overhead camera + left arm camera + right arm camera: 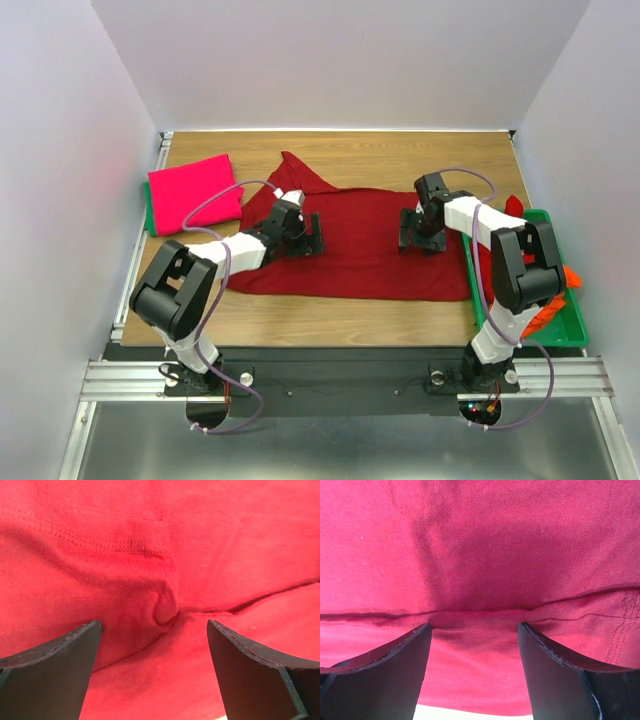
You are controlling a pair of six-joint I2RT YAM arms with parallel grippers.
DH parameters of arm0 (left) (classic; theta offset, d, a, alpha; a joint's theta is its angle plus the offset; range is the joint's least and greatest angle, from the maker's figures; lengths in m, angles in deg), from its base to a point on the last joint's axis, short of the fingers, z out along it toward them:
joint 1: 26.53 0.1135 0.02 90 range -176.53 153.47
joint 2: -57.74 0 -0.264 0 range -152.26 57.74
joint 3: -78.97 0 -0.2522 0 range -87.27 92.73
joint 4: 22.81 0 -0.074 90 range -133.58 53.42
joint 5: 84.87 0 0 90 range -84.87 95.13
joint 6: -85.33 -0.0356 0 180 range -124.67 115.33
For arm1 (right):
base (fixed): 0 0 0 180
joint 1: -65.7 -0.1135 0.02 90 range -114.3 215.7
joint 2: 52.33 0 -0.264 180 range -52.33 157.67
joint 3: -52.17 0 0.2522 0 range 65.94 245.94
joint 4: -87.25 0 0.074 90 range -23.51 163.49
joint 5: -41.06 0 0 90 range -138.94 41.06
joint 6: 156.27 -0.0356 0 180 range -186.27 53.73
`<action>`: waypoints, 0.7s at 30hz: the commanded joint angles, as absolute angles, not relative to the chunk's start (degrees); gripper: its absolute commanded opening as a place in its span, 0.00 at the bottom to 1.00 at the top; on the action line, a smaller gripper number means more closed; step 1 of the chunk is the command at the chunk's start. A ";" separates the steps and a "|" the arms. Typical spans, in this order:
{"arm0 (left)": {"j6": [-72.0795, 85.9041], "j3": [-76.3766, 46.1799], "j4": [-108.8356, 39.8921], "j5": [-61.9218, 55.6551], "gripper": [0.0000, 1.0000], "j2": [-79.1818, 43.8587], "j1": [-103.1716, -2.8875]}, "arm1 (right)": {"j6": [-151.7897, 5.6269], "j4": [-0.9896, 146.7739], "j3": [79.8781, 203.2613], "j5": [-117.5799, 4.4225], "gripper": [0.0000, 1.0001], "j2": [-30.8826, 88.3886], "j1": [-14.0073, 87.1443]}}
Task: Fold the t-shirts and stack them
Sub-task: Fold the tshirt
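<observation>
A dark red t-shirt (360, 250) lies spread across the middle of the table, one corner pointing toward the back. My left gripper (303, 232) rests low on its left part and is open, its fingers (65, 665) wide apart over a small pucker of cloth (165, 611) beside a stitched hem. My right gripper (420, 232) sits on the shirt's right part, also open. A fold line of the dark red shirt (480, 560) runs between its fingertips (555, 675). A folded pink-magenta t-shirt (195, 193) lies at the back left.
A green tray (572, 335) at the right edge holds crumpled orange and red shirts (548, 312), partly hidden by the right arm. A green edge (148, 218) shows under the pink shirt. Grey walls close in the table on three sides.
</observation>
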State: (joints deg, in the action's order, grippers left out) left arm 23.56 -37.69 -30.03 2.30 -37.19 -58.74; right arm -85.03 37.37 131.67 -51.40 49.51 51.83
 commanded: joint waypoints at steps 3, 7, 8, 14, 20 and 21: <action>28.82 -46.39 -24.71 0.20 0.98 -33.58 -59.84 | -85.42 40.44 126.85 -49.29 0.75 49.54 50.32; 30.66 -52.71 -23.75 1.26 0.98 -30.50 -60.54 | -87.27 40.44 123.69 -49.38 0.75 48.31 48.74; 31.53 -53.77 -23.57 1.70 0.98 -29.02 -60.89 | -87.71 40.53 123.07 -49.46 0.75 47.78 47.95; 35.40 -61.59 -23.57 3.46 0.98 -22.24 -61.86 | -91.75 40.27 117.36 -50.08 0.75 42.69 45.84; 40.33 -68.45 -23.74 4.16 0.98 -14.42 -63.97 | -94.30 38.86 112.00 -50.08 0.75 35.92 45.13; 41.38 -69.94 -23.83 4.25 0.98 -13.54 -64.23 | -94.56 38.25 111.38 -50.17 0.75 34.17 45.13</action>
State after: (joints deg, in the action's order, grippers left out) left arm 36.94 -64.68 -15.54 3.91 -15.33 -62.87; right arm -91.24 44.56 115.43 -48.25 36.01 45.75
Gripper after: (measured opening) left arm 0.985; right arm 0.752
